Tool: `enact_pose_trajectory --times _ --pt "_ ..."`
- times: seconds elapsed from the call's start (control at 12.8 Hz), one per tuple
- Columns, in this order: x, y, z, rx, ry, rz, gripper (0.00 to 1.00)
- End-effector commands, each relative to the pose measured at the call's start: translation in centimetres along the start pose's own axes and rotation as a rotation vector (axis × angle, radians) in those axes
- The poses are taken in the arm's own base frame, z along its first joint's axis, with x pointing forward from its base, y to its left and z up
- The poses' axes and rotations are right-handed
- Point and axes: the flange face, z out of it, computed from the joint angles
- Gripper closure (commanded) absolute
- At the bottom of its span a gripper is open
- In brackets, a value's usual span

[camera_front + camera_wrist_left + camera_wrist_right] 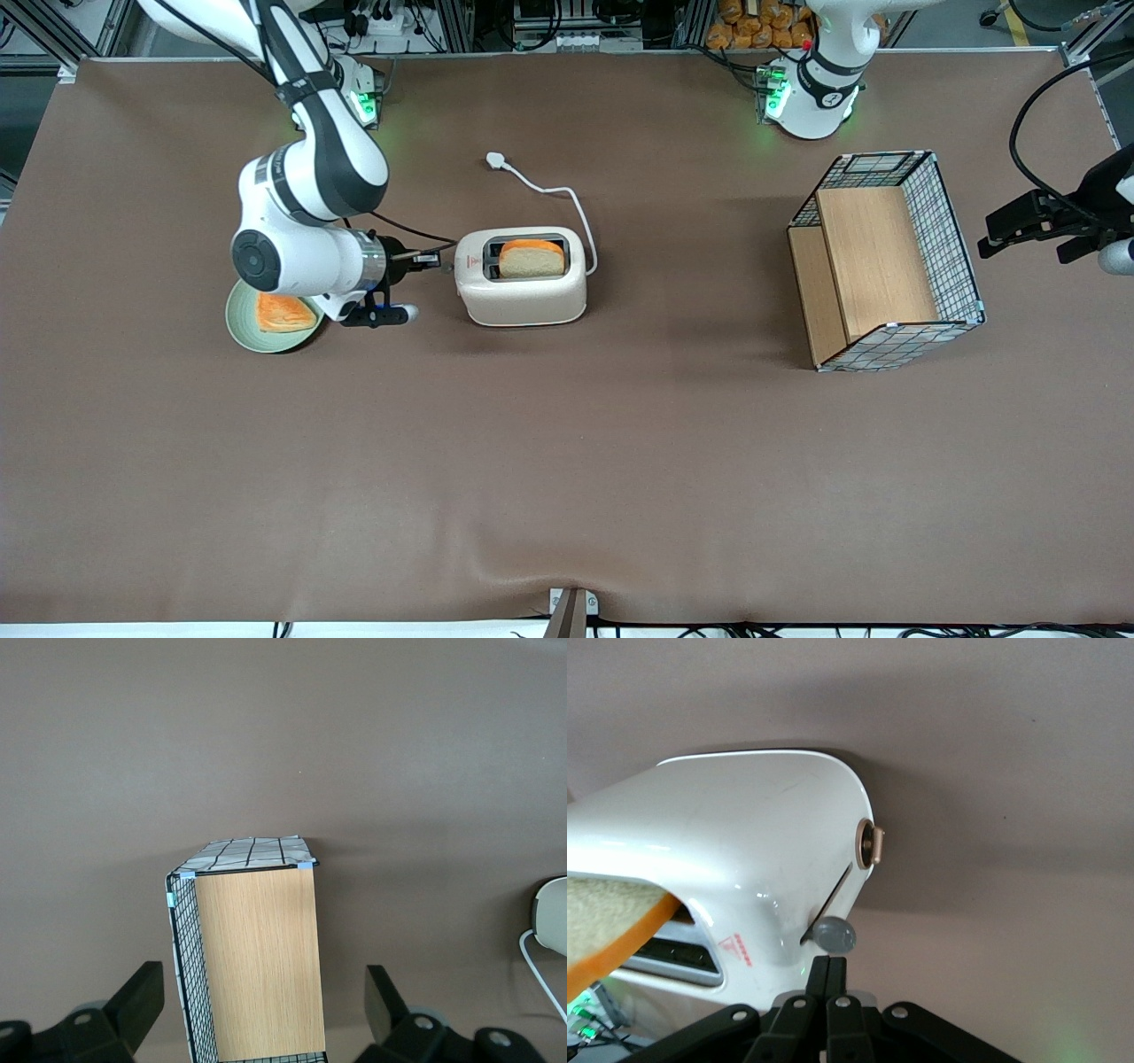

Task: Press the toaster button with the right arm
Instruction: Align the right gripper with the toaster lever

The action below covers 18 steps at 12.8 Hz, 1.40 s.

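Note:
The cream-white toaster [521,276] stands mid-table with a bread slice [532,259] sticking up from one slot. It also shows in the right wrist view [735,850]. My right arm [301,213] reaches steeply down toward the toaster's narrow end. Its gripper [436,260] is shut and empty, its tips at that end. In the right wrist view the closed fingertips [829,962] sit just under the grey round button [834,935], touching or nearly touching it. The button sits at the upper end of its slot. A red mark [737,948] is beside it.
A green plate [271,322] with a second bread slice [283,313] lies under the arm's wrist. The white cord and plug [496,160] trail from the toaster, farther from the front camera. A tan dial [868,843] sits on the toaster's end. A wire-and-wood basket [886,261] stands toward the parked arm's end.

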Motion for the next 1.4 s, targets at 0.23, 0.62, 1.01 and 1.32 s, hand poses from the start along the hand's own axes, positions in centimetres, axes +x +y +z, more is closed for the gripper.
enact_pose_trajectory --times 0.23,0.62,1.01,1.32 --pt "-0.9 0.6 2.0 0.009 0.035 0.010 1.00" --pt "-0.5 0.9 3.0 0.015 0.056 0.024 1.00" --pt "-0.2 2.9 4.3 0.162 0.039 -0.001 1.00" --pt "0.1 3.2 4.9 0.197 0.044 0.014 1.00"
